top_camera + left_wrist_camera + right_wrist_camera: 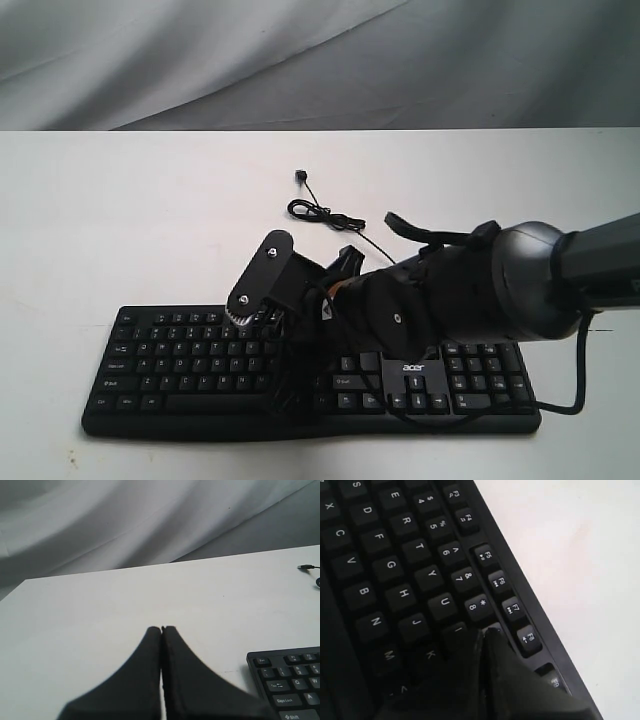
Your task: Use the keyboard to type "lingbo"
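Note:
The black keyboard (180,365) lies along the near edge of the white table, its acer logo (413,367) towards the right. My right gripper (484,632) is shut with nothing in it. Its tips are low over the keys, next to the I key (457,629) and just past the 8 key (476,604); whether they touch a key I cannot tell. In the exterior view the right gripper (278,335) reaches across to the keyboard's middle and hides the keys there. My left gripper (161,628) is shut and empty over bare table, left of the keyboard's corner (292,680).
The keyboard's thin black cable (320,212) lies coiled on the table behind the keyboard, its plug end (299,176) further back. A grey cloth backdrop (300,50) hangs behind the table. The right arm's body (480,285) hangs over the keyboard's right half.

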